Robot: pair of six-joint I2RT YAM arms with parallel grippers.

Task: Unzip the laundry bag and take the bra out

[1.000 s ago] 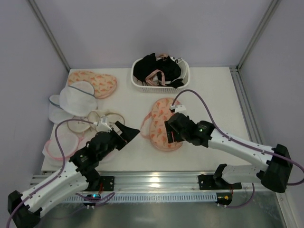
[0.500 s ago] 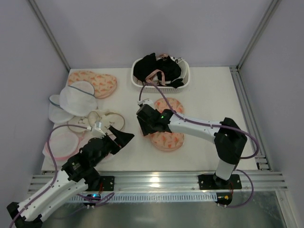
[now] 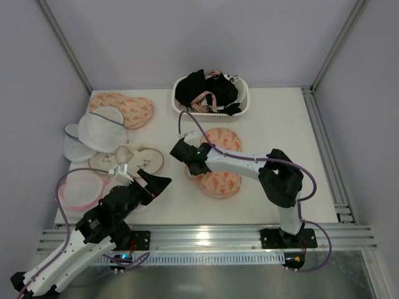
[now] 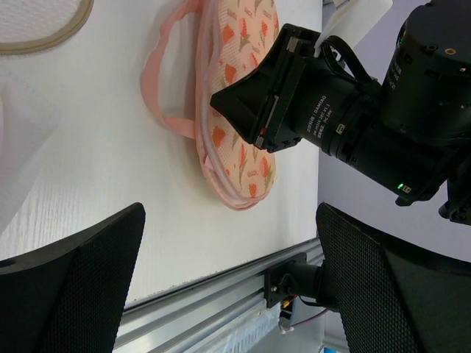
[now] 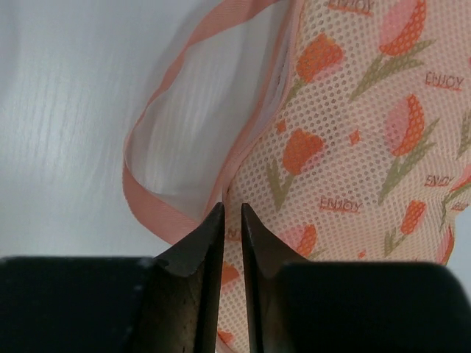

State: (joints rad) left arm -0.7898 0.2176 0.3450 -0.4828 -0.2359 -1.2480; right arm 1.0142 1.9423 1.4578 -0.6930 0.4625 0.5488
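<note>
Midway across the worktop (image 3: pixel 293 124), a little toward its right edge, lies the laundry bag (image 3: pixel 221 182), an oblong peach pouch printed with orange tulips. Its long axis runs from the far edge toward the near edge, one round half behind the other. The zip looks closed, and no bra is visible near the bag; it is presumably inside the bag.

The right end effector (image 3: pixel 187 163) sits at the bag's left rim, about where the two halves meet, with the arm reaching in over the bag from the right. In the right wrist view the right end effector (image 5: pixel 229 217) has its fingers drawn nearly together, with only a thin slit between them. The bag's (image 5: pixel 353 147) pink-edged rim runs right up to the tips. A pink band (image 5: pixel 147 198) loops out onto the worktop just left of the fingers. Whether that band is bag trim or a strap cannot be told, nor whether the tips pinch the rim, a zip pull or nothing.

The left end effector (image 3: pixel 153 182) hovers nearer the near-left corner with its fingers spread wide and nothing between them. From its wrist view the bag (image 4: pixel 235 147) lies ahead and across a strip of bare worktop, so the left end effector (image 4: pixel 229 213) is clearly the farther of the two.

The coming move likely depends on the right fingertips catching the zip pull on this left rim and running it along the bag's length.
</note>
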